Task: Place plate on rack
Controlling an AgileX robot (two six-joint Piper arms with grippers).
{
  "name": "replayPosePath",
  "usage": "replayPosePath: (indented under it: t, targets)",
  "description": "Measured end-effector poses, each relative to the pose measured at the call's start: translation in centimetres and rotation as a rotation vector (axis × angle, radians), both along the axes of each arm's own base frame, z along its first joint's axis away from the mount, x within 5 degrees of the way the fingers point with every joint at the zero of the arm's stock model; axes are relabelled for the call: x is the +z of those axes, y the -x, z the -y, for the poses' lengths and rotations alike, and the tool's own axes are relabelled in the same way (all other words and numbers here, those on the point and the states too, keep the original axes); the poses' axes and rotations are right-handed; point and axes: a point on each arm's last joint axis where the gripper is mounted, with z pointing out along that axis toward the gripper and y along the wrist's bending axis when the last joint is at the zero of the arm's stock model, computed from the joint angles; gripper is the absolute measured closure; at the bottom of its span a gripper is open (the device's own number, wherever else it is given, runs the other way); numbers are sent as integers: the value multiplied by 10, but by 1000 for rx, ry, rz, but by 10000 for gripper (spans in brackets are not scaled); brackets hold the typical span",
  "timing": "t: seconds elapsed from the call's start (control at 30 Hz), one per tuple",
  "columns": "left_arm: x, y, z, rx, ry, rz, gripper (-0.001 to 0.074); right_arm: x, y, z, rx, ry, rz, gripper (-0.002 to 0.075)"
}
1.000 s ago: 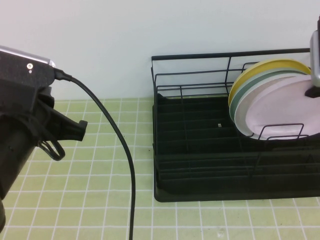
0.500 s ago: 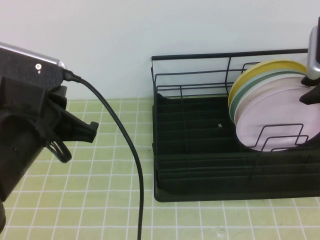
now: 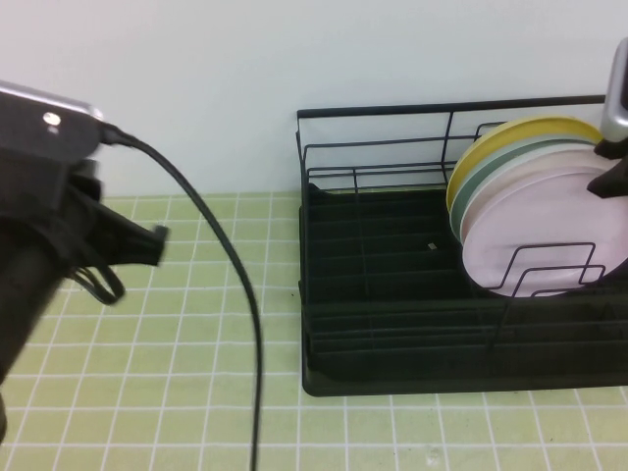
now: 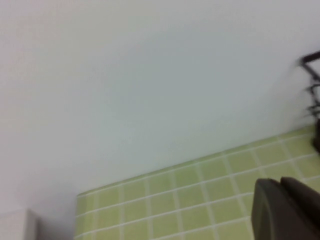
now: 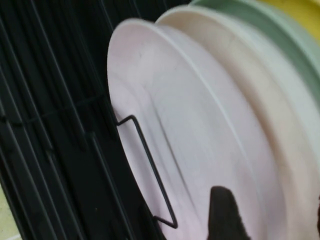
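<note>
The pink plate [image 3: 535,231] stands on edge in the black dish rack [image 3: 392,324], the right pincer [image 5: 270,212] parted astride its rim, the left pincer [image 4: 282,202] closed above the worktop [image 3: 186,383], well away.

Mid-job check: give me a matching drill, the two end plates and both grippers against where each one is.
1 pink plate
2 yellow plate
3 left gripper
4 right gripper

A back of the stack in the rack
B front of the stack
C at the plates' top rim, rack's right end
D left of the rack, above the table

Pairs: 1-B, 2-A, 3-D, 4-C
</note>
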Motion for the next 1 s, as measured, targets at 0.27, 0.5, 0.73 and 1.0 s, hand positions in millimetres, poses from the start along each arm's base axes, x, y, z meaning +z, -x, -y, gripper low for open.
replayPosePath:
  t: [0.27,0.5,0.73,1.0]
  targets:
    - [24,16,-17,31,69,78,735,22,12,0,2,-4,50,348]
    - [54,49,-44,6,212,210,735,63,35,0,-128,-96,130,469]
    - [80,89,-72,-92,154,366,735,130,86,1,-375,-370,239,701]
    - [89,113,-89,-128,74,460,735,156,149,-11,-405,-704,244,719]
